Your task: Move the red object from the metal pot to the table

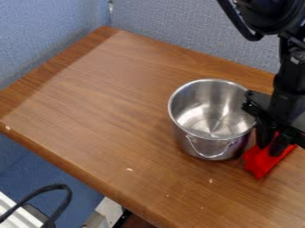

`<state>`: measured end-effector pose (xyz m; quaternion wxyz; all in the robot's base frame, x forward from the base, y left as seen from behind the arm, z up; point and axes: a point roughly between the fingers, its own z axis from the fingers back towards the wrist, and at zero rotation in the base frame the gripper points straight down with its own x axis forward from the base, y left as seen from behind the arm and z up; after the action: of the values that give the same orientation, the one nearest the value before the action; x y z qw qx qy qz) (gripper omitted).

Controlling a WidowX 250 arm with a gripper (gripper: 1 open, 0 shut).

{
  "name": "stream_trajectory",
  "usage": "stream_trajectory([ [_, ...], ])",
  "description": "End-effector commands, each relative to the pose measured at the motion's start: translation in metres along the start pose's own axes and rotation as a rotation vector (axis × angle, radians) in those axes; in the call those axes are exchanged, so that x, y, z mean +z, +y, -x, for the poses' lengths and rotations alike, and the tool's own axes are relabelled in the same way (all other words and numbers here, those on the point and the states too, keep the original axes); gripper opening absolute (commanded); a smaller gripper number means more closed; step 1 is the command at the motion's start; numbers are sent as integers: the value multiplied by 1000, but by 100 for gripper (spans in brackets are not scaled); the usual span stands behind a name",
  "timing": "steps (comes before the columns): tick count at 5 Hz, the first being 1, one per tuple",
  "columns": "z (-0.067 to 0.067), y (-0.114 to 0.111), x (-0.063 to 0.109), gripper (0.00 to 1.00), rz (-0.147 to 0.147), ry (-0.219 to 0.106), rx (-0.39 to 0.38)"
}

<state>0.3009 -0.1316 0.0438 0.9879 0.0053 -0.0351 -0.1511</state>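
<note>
Camera: one metal pot [212, 118], one red object [266, 159].

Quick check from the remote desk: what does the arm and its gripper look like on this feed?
The arm is matte black, with a bulky rounded housing at the top right and a slim boxy column below it. The gripper is black too, blocky, with short straight fingers. A black cable loops beside the housing, and a small pale label can be made out on the column.

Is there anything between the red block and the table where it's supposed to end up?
Nothing visible. The red object already rests on the table just right of the metal pot, with the gripper directly over it.
</note>
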Motion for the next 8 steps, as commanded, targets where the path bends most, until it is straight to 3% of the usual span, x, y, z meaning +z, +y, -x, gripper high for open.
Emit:
stream_trajectory([
  [1, 0, 5, 0, 100, -8, 2, 10],
  [5, 8, 19, 13, 100, 17, 26, 40],
  [7, 5, 35, 43, 100, 17, -14, 74],
  [8, 11, 48, 57, 100, 11, -26, 133],
])
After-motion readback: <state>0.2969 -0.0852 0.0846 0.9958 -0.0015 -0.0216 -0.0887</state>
